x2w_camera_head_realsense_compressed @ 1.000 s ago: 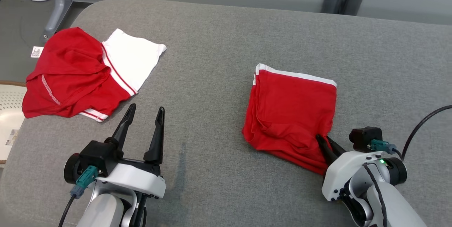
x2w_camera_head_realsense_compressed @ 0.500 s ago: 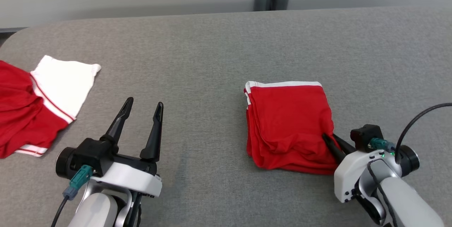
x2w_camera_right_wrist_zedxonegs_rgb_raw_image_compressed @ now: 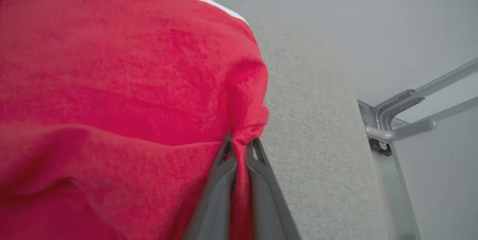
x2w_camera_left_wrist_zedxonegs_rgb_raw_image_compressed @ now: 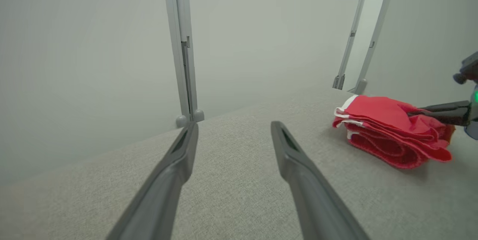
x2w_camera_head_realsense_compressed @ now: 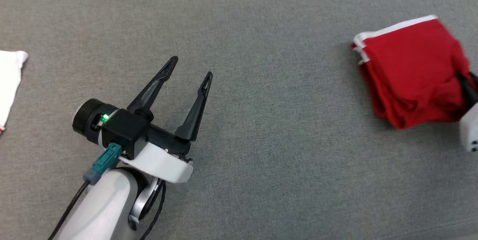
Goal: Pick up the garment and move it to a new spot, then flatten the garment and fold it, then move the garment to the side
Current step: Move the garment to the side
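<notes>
Two tapered dark fingers [x2w_camera_right_wrist_zedxonegs_rgb_raw_image_compressed: 218,195] pinch the soft, folded red garment [x2w_camera_right_wrist_zedxonegs_rgb_raw_image_compressed: 112,64].

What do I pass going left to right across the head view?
White cloth at the left edge, open left gripper, folded red garment, right gripper shut on the garment's right edge.

Head camera looks steeply down on the grey worktop [x2w_camera_head_realsense_compressed: 261,139]. Left wrist camera skims low across it toward the wall [x2w_camera_left_wrist_zedxonegs_rgb_raw_image_compressed: 93,64]; right wrist camera, tight on the red garment [x2w_camera_right_wrist_zedxonegs_rgb_raw_image_compressed: 112,64] all three share.
</notes>
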Robot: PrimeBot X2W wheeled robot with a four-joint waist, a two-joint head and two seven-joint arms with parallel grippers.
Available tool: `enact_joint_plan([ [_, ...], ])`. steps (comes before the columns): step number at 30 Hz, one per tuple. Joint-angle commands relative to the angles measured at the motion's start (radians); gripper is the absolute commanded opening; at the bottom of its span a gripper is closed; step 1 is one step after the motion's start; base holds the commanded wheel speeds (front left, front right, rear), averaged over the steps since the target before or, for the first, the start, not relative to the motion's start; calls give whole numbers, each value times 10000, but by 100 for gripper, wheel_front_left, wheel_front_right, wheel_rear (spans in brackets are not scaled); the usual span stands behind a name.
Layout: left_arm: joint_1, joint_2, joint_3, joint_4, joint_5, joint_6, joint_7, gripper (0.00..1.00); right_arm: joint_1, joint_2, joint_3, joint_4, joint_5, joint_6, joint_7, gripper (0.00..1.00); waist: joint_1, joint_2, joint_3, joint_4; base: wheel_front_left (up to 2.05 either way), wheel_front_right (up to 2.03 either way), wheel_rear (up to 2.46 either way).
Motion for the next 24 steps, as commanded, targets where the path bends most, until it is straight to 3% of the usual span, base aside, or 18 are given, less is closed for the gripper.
enact_joint_plan([
  [1, -330, 94, -43, -140, 117, -86, 69, 100, -314, -369, -186, 243, -95, -2, -148, 0, 0, 0, 595, -270, 0, 0, 0],
  [7, -853, 94, -319, -463, 291, -247, 319, 100, -1272, -1219, -1385, 1370, -189, -2, -538, 0, 0, 0, 1394, -345, 0, 0, 0],
  [17, -1304, 340, -342, -848, 416, -317, 542, 100, -2527, -941, -2868, 2842, -617, -2, -1098, 0, 0, 0, 2332, -298, 0, 0, 0],
  [18, -1318, 357, -342, -862, 425, -311, 549, 100, -2594, -848, -2955, 2954, -671, -2, -1183, 25, 0, 0, 2364, -302, 0, 0, 0],
  [20, -1309, 397, -329, -880, 424, -279, 564, 100, -2714, -705, -3139, 3136, -837, -2, -1357, 35, 0, 0, 2390, -329, 0, 0, 0],
  [21, -1306, 402, -322, -875, 414, -263, 559, 100, -2750, -644, -3226, 3187, -911, -2, -1428, 46, 0, 0, 2385, -348, 0, 0, 0],
  [22, -1287, 412, -315, -849, 400, -240, 548, 100, -2759, -549, -3340, 3272, -973, -2, -1487, 100, 0, 0, 2355, -374, 0, 0, 0],
  [24, -1219, 412, -317, -767, 353, -221, 505, 100, -2730, -366, -3583, 3324, -1135, -2, -1608, 100, 0, 0, 2231, -427, 0, 0, 0],
])
